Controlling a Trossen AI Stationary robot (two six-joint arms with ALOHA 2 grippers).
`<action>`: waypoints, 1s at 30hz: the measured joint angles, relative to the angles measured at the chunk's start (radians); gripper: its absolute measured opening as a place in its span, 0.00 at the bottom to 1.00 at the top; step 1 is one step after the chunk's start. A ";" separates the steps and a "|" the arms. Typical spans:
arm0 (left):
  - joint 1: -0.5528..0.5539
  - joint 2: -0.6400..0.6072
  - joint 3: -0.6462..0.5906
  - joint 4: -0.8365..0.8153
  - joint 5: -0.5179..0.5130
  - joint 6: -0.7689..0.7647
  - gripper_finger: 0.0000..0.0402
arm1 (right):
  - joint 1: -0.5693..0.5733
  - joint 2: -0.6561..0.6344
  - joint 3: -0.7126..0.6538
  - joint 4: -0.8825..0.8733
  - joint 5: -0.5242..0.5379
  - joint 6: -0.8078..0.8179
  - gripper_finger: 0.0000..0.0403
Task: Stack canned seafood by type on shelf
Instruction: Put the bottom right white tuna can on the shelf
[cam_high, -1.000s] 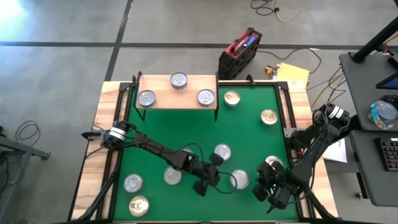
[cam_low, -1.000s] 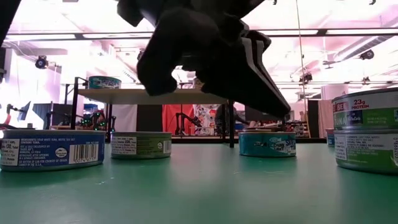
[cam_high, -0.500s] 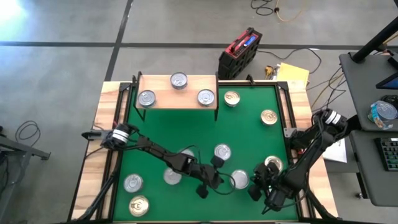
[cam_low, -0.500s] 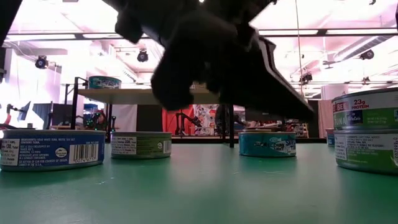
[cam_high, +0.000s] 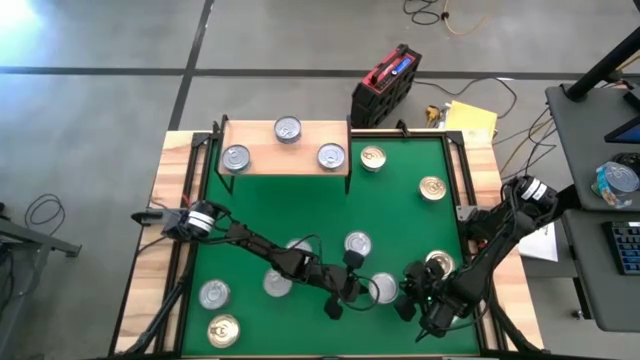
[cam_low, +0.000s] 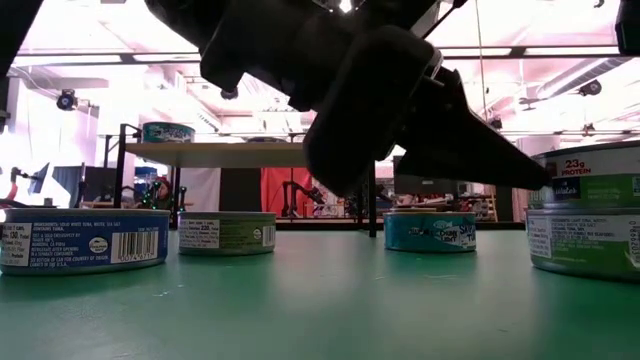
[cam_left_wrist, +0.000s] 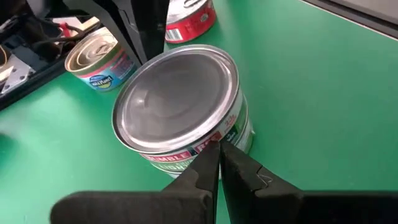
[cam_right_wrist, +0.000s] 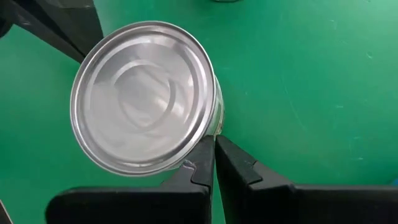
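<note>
One tin (cam_low: 585, 210) label reads "23g PROTEIN".

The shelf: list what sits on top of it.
Three silver-topped tins stand apart on the shelf: one left, one at the back, one right. The mat beneath the board is hidden.

Shiny metal tin (cam_right_wrist: 144, 96), matt green mat (cam_right_wrist: 311, 93)

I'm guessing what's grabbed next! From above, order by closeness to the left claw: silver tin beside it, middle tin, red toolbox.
1. silver tin, right beside the left claw
2. middle tin, a bit farther back
3. red toolbox, way at the back
</note>
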 joint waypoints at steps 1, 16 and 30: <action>0.001 0.002 0.000 0.001 0.001 0.000 0.00 | -0.002 0.000 0.000 0.006 0.001 -0.013 0.02; -0.001 0.024 -0.003 0.044 0.019 -0.016 0.00 | -0.012 -0.028 0.008 0.045 0.065 -0.077 0.02; 0.000 0.024 -0.003 0.022 0.003 -0.019 0.00 | -0.016 -0.054 0.019 0.086 0.101 -0.099 0.04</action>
